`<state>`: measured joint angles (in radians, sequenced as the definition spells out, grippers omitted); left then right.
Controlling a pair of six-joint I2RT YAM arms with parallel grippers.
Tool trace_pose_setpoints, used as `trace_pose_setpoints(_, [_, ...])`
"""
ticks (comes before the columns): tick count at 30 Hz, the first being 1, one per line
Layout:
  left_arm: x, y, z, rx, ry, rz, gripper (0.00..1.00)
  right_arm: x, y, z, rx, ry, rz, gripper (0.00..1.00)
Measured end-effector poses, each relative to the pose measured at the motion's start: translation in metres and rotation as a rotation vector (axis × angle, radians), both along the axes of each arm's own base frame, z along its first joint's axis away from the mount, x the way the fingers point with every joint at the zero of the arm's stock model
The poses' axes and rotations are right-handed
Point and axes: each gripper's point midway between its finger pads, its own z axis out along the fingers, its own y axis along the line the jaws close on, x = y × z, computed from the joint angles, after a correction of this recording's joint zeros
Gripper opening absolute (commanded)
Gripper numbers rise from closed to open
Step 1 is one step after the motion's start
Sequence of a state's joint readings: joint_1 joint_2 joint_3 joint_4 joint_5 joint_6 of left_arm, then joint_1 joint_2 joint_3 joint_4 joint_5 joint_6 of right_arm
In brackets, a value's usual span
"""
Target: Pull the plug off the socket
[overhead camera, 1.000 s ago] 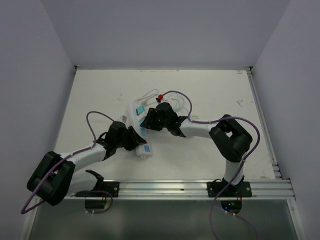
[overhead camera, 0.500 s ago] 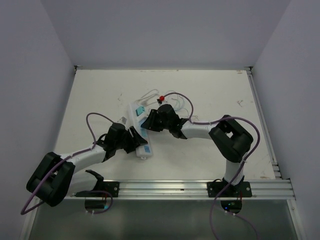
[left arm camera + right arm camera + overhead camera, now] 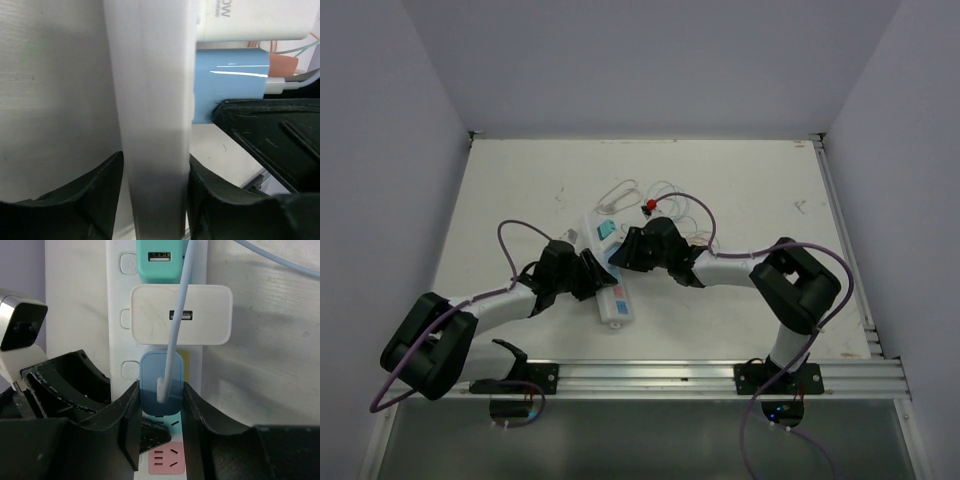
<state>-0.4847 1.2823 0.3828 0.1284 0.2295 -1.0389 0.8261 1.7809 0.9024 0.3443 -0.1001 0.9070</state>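
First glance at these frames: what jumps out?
Both grippers sit on the socket, a white power strip lying at an angle in the middle of the top view. The right gripper has its jaws shut on the blue plug, next in the row to a white adapter and a teal adapter. The left gripper straddles the strip's body.

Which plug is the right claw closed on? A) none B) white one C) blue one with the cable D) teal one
C: the right wrist view shows the right claw pinching the blue plug, next to the white plug on the socket.
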Motion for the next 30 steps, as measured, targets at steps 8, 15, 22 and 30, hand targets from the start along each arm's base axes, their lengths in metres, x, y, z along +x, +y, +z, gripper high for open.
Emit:
trace_pose_setpoints(8, [0.003,-0.005,0.006,-0.029,-0.008,-0.004,0.0,-0.001,0.0,0.0,-0.001,-0.001,-0.001,0.0])
trace_pose_setpoints(15, [-0.004,-0.008,0.004,-0.051,0.004,-0.009,0.0,-0.007,-0.007,0.001,-0.011,-0.01,-0.015,0.0])
trace_pose_setpoints(22, [-0.012,-0.014,0.006,-0.088,0.025,-0.02,0.0,-0.016,-0.016,0.004,-0.02,-0.023,-0.027,0.0])
trace_pose_setpoints(30, [-0.015,-0.017,0.015,-0.113,0.029,-0.014,0.0,-0.019,-0.021,0.014,-0.003,-0.051,-0.04,0.0])
